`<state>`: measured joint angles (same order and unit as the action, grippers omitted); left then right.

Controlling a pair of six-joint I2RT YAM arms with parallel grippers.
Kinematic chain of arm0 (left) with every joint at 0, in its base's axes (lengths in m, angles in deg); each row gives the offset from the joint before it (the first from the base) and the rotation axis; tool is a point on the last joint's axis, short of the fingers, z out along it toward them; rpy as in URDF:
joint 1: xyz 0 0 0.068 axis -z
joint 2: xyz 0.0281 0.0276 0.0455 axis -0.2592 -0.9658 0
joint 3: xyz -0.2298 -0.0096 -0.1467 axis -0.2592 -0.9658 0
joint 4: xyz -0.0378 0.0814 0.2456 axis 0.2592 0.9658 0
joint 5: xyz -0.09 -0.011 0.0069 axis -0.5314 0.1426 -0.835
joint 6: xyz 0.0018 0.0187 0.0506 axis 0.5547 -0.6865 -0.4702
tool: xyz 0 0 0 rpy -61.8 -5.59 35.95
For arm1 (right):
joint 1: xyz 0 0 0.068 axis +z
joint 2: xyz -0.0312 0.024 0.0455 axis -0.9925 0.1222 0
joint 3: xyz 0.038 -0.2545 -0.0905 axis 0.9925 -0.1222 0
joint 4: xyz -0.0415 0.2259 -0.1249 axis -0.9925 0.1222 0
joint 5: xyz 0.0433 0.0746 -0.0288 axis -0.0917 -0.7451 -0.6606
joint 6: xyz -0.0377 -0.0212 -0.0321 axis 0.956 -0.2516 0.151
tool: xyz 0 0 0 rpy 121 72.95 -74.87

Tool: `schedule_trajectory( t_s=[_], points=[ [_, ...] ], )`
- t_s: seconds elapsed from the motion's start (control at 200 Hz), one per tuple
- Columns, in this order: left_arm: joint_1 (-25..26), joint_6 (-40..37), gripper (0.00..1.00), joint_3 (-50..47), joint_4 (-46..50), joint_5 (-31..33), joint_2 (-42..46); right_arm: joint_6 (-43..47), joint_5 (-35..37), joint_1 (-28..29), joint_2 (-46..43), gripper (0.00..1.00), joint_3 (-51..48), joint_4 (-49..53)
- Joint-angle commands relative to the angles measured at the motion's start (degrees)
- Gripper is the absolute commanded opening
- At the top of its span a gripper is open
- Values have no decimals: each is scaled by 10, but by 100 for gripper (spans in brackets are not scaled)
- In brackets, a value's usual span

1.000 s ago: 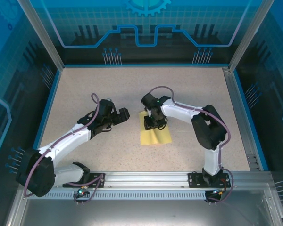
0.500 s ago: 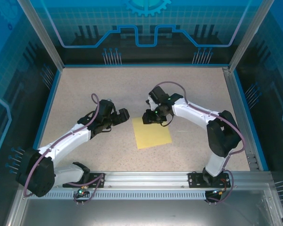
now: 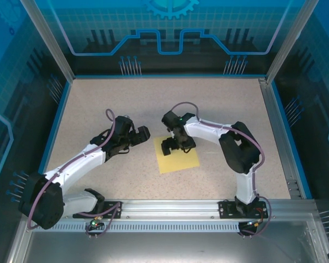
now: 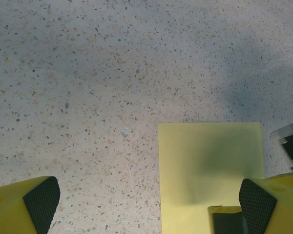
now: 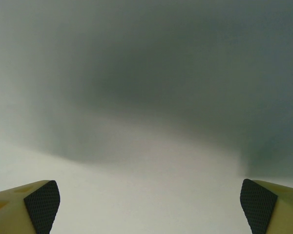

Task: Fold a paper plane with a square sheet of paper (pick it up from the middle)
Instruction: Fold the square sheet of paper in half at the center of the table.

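Found right gripper (image 3: 174, 147) spread wide, gripping nothing, low over the far half of the thin yellow square sheet of paper (image 3: 179, 161); left gripper (image 3: 143, 133) likewise wide and empty, just left of that sheet. Noted, by size: speckled beige tabletop (image 3: 98, 104) under everything, then the sheet lying flat near its middle, under the right gripper.

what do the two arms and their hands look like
Both arms are alike: the left arm and the right arm have white links between bulky black joints, with a purplish cable looping along each. The left hand and the right hand look black from above. The wrist cameras show yellow fingers tipped with black textured pads.
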<state>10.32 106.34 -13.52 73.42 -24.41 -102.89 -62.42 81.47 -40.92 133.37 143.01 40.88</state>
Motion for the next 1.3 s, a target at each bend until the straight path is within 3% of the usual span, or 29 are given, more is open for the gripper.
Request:
schedule_trajectory(
  t_s=[0.0,0.28,0.56,0.715,0.82,0.865,1.1,1.295],
  points=[
    [1,9,99,0,13,18,12,14,21,7,33,99,26,33],
    [1,1,99,-1,13,19,12,4,-2,11,112,96,5,24],
    [0,1,99,2,12,16,8,-3,-16,7,67,73,-1,8],
    [1,4,98,0,14,15,11,-7,-21,0,29,55,6,5],
    [1,4,99,0,16,15,12,-9,-27,-6,-2,52,7,3],
    [1,5,99,0,16,15,11,-11,-32,-9,-18,45,3,-4],
    [1,5,99,3,18,15,9,-36,-138,-61,-102,32,-58,-89],
    [1,4,99,7,15,5,7,-84,-277,-106,-162,35,-126,-216]
  ],
)
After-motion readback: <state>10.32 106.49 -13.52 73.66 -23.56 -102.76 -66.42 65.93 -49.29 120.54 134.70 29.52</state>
